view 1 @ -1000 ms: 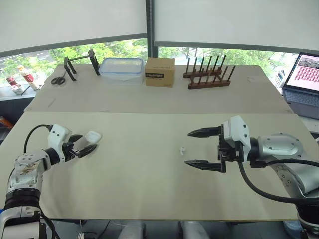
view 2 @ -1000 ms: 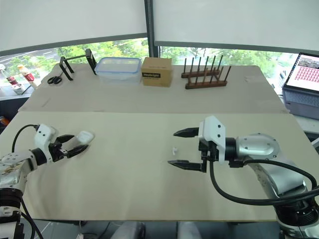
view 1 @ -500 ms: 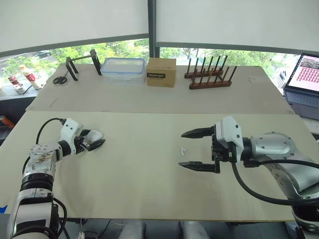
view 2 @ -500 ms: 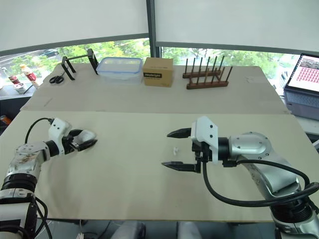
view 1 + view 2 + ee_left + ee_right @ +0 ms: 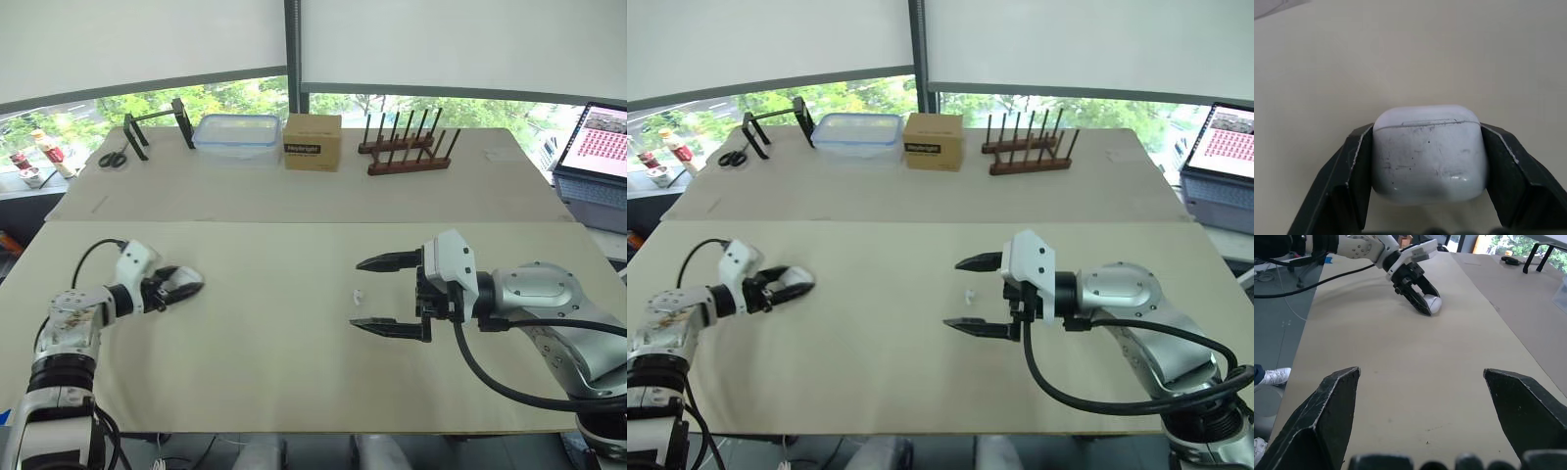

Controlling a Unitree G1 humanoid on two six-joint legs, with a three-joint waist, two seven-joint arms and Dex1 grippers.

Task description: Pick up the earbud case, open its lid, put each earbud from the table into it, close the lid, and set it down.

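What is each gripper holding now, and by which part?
The left gripper holds the white earbud case by its two opposite sides, one finger on each, the lid closed. The right gripper is open and holds nothing.

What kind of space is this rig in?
Probably a lab or office test bench by a window: beige-covered tables, white roller blinds with green trees outside, an open grey laptop, and props like a brown wooden peg rack.
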